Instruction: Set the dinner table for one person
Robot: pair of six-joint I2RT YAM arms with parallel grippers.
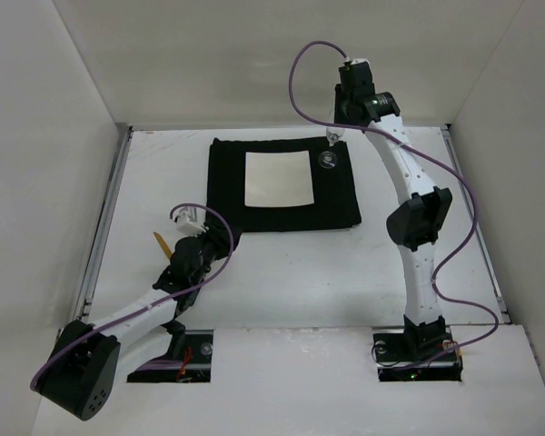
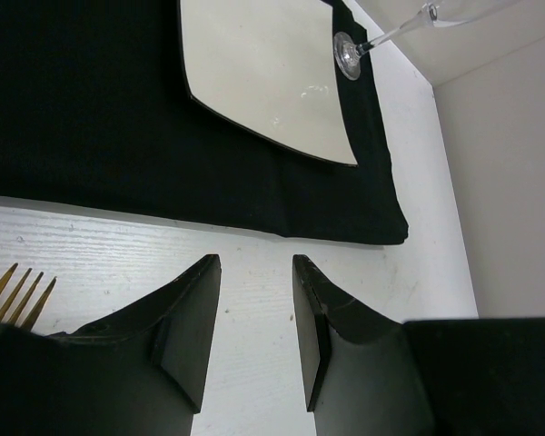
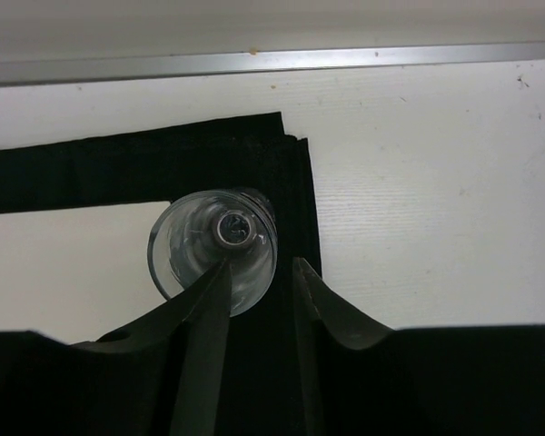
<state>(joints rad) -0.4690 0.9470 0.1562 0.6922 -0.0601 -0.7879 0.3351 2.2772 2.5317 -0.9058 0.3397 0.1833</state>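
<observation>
A clear wine glass (image 1: 328,160) stands upright on the back right corner of the black mat (image 1: 227,182), beside the square white plate (image 1: 277,178). My right gripper (image 1: 334,136) hovers right over it. In the right wrist view the jaws (image 3: 257,268) stand apart, with mat and part of the glass between them, and the glass (image 3: 200,254) lies by the left fingertip. My left gripper (image 1: 213,241) is low over the white dinner table (image 1: 300,282), open and empty (image 2: 254,263). A gold fork (image 2: 18,292) lies just to its left on the table (image 1: 161,245).
Metal rails (image 1: 109,218) run along the table's side edges, and upright white walls close in the left, back and right. A purple cable (image 1: 454,245) loops beside the right arm. The front edge of the mat (image 2: 209,218) lies just ahead of the left fingers.
</observation>
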